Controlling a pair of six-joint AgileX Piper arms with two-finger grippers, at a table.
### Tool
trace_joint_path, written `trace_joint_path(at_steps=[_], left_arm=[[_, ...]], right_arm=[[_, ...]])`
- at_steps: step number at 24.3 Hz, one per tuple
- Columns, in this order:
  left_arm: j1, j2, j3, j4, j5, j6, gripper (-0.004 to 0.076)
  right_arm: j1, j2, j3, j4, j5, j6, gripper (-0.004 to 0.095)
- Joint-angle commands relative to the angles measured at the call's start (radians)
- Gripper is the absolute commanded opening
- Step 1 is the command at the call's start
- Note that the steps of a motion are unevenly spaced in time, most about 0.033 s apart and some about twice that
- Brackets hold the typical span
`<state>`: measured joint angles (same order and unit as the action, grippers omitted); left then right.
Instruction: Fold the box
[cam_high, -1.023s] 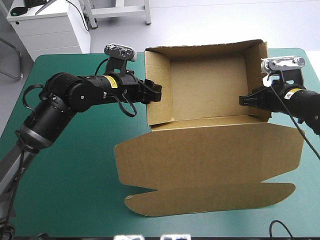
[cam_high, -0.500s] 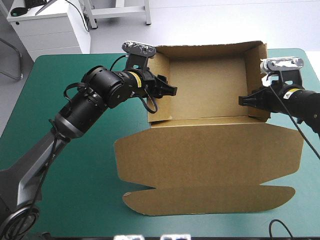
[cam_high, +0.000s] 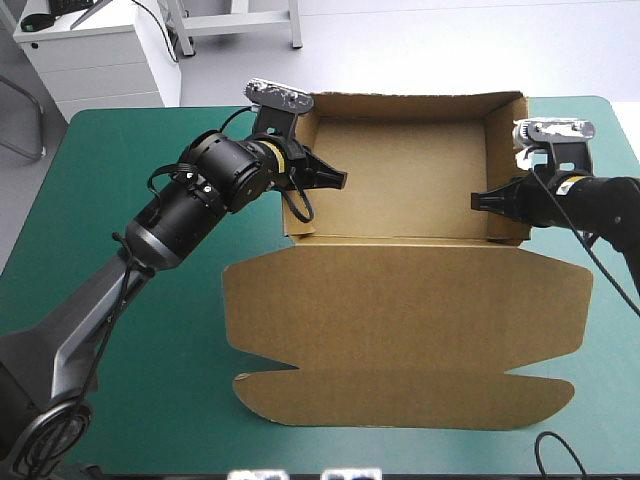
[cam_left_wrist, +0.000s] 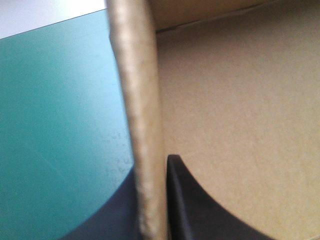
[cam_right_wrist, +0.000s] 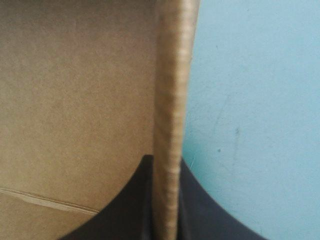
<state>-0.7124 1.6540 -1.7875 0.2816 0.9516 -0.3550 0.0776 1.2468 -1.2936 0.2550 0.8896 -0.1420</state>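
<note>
The brown box (cam_high: 405, 180) is held tilted above the teal-green table as an open tray, its four walls raised and its lid (cam_high: 400, 335) open toward the near edge. My left gripper (cam_high: 335, 180) is shut on the box's left wall; in the left wrist view the wall's edge (cam_left_wrist: 142, 125) runs between the two black fingers (cam_left_wrist: 195, 210). At the opposite side my right gripper (cam_high: 482, 201) is shut on the box's right wall, whose edge (cam_right_wrist: 170, 115) rises between its fingers (cam_right_wrist: 125, 210) in the right wrist view.
Bare teal-green cover (cam_high: 120, 130) lies to the left of the box and a narrower strip (cam_high: 610, 330) to its right. The lid's rounded front flap (cam_high: 400, 395) reaches close to the table's near edge.
My left arm swung in from outside the left wall, and its fingers came together over that wall. The whole box shifted a little to the left. The right gripper kept its grip.
</note>
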Motion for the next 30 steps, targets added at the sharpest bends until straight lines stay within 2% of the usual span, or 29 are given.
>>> trace_joint_path(at_steps=[1, 4, 13, 22, 30], left_arm=[[-0.009, -0.035, -0.032, 0.073, -0.024, 0.055, -0.0008], [0.004, -0.001, -0.032, 0.117, 0.074, 0.088, -0.0007], [0.100, 0.169, -0.032, 0.000, 0.172, 0.164, -0.0007], [0.182, 0.297, -0.032, -0.228, 0.164, 0.276, -0.0007], [0.190, 0.318, -0.032, -0.243, 0.148, 0.287, -0.0007]], right_arm=[[0.000, 0.019, -0.037, 0.066, 0.002, -0.038, -0.0012], [0.000, 0.069, -0.037, 0.050, 0.031, -0.040, -0.0011], [0.000, 0.176, -0.037, -0.040, 0.068, -0.013, -0.0011], [0.000, 0.349, -0.037, -0.067, 0.098, 0.012, -0.0011], [0.000, 0.380, -0.037, -0.098, 0.077, 0.014, -0.0012]])
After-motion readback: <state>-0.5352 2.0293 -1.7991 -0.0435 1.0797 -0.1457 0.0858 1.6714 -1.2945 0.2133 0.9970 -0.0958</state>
